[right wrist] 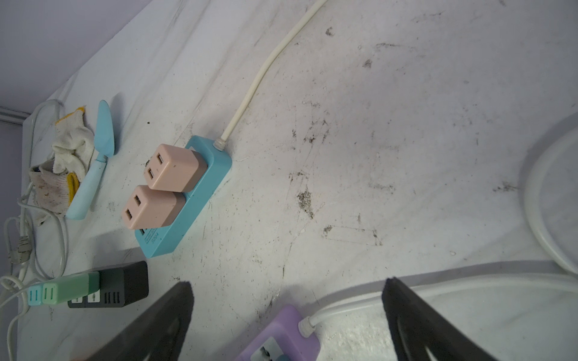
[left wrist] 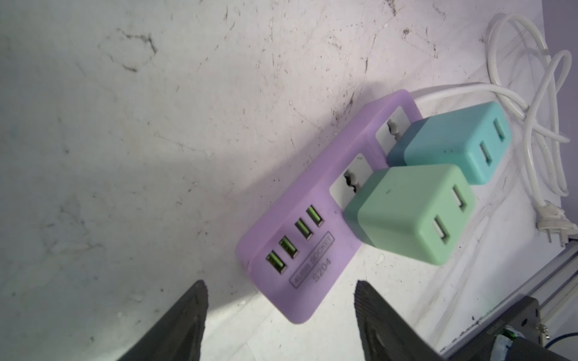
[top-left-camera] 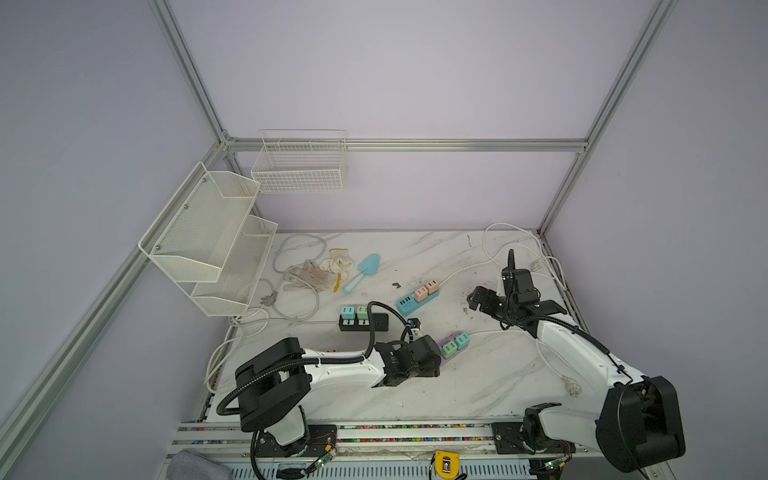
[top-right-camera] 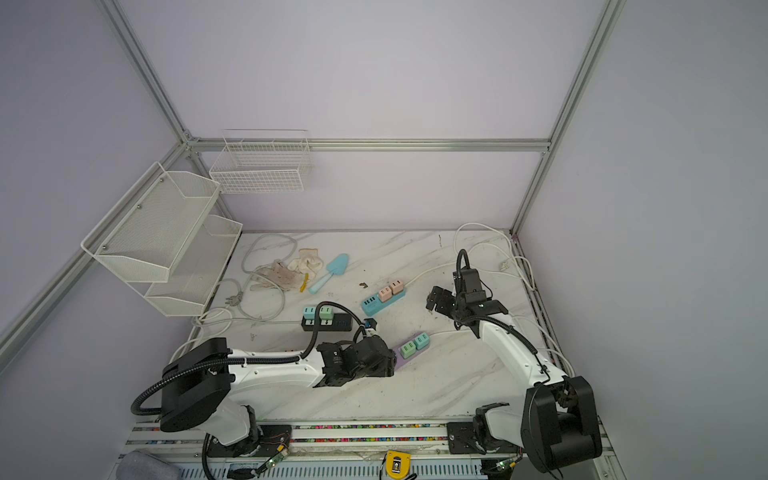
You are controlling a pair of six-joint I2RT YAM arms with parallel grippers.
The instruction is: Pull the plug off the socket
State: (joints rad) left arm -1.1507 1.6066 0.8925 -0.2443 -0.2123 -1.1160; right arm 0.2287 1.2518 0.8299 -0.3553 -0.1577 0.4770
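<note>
On the marble counter [top-left-camera: 478,386], the left tool [left wrist: 280,284] hangs with jaws apart, gripping nothing, at the USB end of the purple strip [left wrist: 306,200]. The strip's long axis slants away from it, with the green plug [left wrist: 409,215] first and the teal plug [left wrist: 450,140] beyond, both seated. The right tool [right wrist: 287,283], wide open and empty, hovers farther off, beyond the cord end.
</note>
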